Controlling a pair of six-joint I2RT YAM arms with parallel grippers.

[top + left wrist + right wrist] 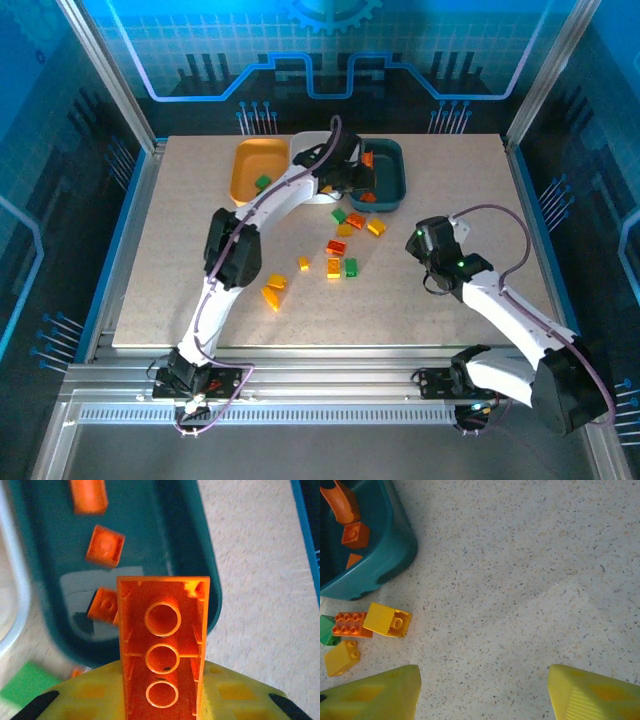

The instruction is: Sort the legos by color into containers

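Most of white tray (303,138) is covered by left arm (270,195). Lower end of held brick (162,645) is cut off; blurred brick (89,495) is clipped at top. At left edge, teal tray (395,545) and green brick (326,630) are cut off.

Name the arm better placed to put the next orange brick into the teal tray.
Left: the left claw is shut on an orange brick at the rim of the teal tray; the right claw hangs open and empty over bare table.
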